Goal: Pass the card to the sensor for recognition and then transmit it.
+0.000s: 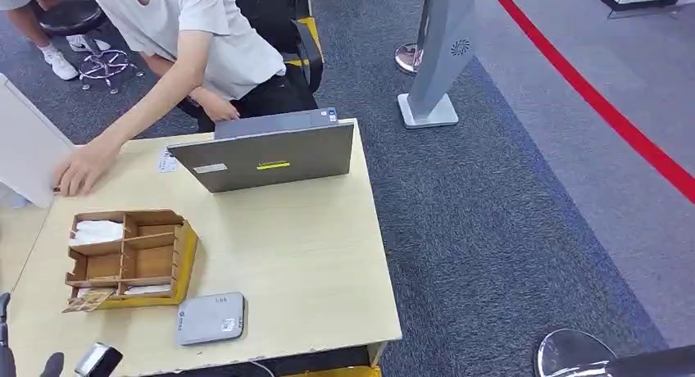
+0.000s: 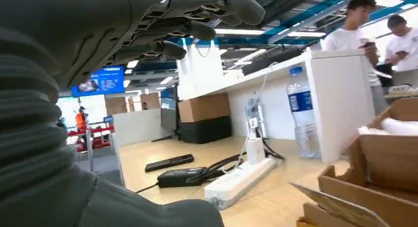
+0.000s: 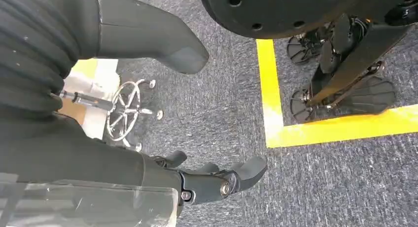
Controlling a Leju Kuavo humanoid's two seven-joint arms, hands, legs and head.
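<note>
1. The head view shows the wooden table (image 1: 311,262) from above, with a grey sensor (image 1: 211,318) near its front edge and an open laptop (image 1: 266,157) toward the back edge.
2. The left wrist view shows a power strip (image 2: 241,180), a water bottle (image 2: 301,113) and a phone (image 2: 169,162) on a table.
3. The left hand (image 2: 162,24) holds nothing, its fingers loosely curled and apart; the card (image 1: 88,300) lies at the cardboard organizer's (image 1: 131,258) front-left corner, just beyond that hand at the table's front-left corner.
4. The right hand (image 3: 162,113) hangs over carpet, spread and holding nothing.
5. Some of the organizer's compartments hold crumpled white packets or tissue.
6. A person's hand (image 1: 82,168) rests at the table's left edge.
</note>
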